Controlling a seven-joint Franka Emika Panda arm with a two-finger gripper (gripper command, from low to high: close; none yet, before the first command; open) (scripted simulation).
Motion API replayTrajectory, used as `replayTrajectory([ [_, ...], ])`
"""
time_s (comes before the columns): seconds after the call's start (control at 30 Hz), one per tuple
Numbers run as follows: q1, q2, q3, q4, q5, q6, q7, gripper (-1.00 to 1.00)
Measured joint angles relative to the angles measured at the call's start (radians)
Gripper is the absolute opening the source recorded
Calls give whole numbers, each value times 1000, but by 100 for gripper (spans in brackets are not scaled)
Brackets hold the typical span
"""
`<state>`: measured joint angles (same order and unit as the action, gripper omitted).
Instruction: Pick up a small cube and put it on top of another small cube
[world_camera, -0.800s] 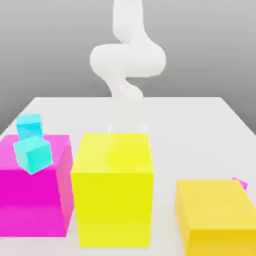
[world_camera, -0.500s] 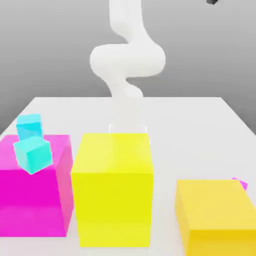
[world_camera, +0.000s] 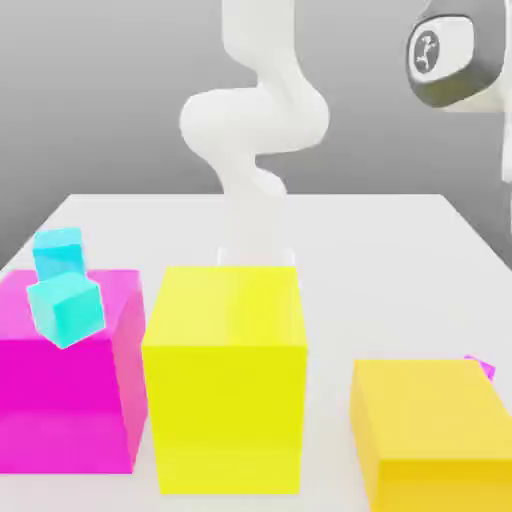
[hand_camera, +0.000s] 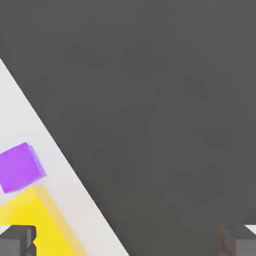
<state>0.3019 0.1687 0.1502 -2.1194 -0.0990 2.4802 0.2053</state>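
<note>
While the pincer (hand_camera: 128, 240) hangs high with its fingers wide apart, the small purple cube (hand_camera: 20, 167) sits near the worktop (hand_camera: 30, 125) edge, just beside a yellow block (hand_camera: 42, 225).

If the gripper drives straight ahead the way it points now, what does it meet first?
Probably nothing on the table: the gripper, fingers wide apart, aims at dark floor past the table edge. The violet cube lies off-line.

Small cube (world_camera: 481, 366) mostly hidden behind near-right yellow block (world_camera: 432, 430), itself cut by the bottom edge.
</note>
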Motion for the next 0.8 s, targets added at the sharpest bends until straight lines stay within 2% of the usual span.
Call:
replayTrajectory([
  [0.27, 66, 296, 62, 56, -74, 51, -147, 0],
  [0.4, 98, 441, 36, 88, -117, 143, -139, 0],
  [0.43, 103, 462, 30, 93, -123, 159, -135, -100],
  [0.63, 105, 472, 28, 96, -124, 165, -135, -100],
  [0.8, 78, 340, 64, 72, -81, 74, -174, -100],
])
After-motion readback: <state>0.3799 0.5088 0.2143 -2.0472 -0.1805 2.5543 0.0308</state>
